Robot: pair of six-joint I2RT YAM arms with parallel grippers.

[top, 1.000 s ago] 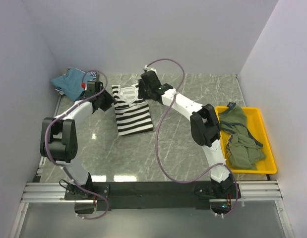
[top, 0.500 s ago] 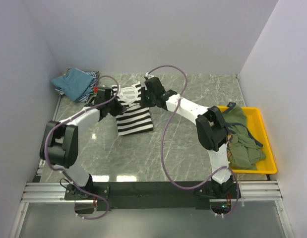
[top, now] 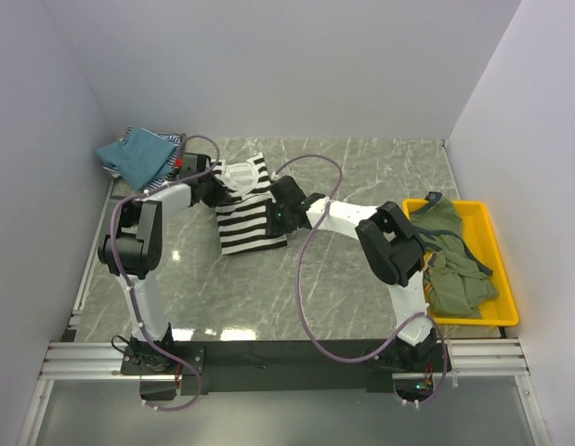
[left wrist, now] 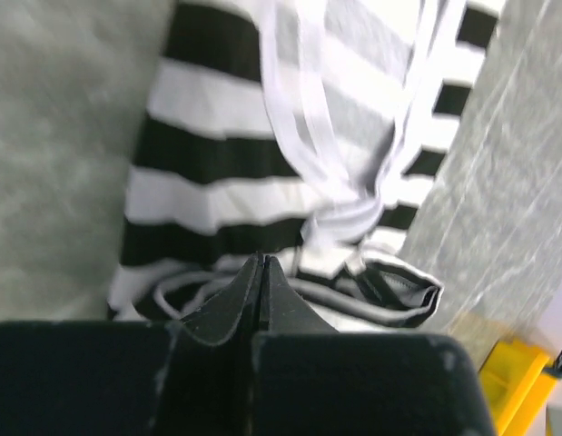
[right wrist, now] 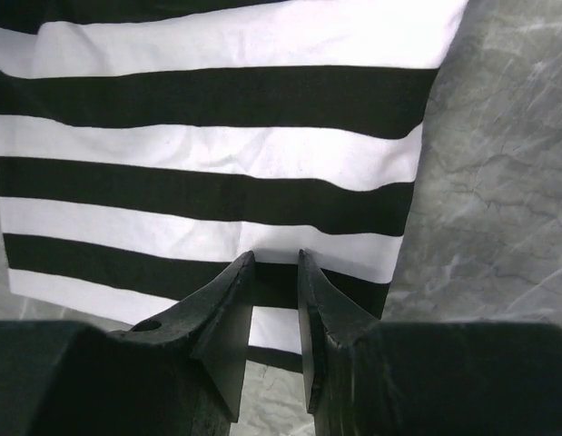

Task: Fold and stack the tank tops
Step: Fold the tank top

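Note:
The black-and-white striped tank top [top: 251, 212] lies on the table's middle-left, its straps bunched at the far end. My left gripper [top: 215, 190] is at its far left corner. In the left wrist view that gripper [left wrist: 262, 259] has its jaws pressed together on the striped cloth [left wrist: 217, 145] near the white straps. My right gripper [top: 281, 214] is at the top's right edge. The right wrist view shows this gripper [right wrist: 276, 256] with a narrow gap between its fingers, over flat striped cloth [right wrist: 208, 136] near a corner, with nothing pinched. The teal top [top: 136, 155] lies on a fine-striped top [top: 173, 143] at far left. The olive-green top [top: 451, 260] lies in the tray.
The yellow tray [top: 506, 295] stands at the right edge of the table. Grey walls close in the left, back and right sides. Purple cables loop above both arms. Bare marble shows in front of the striped top [top: 259, 288].
The left gripper has come down to the striped top's far corner and shut there. The right gripper moved nearer along the top's right edge and narrowed its gap.

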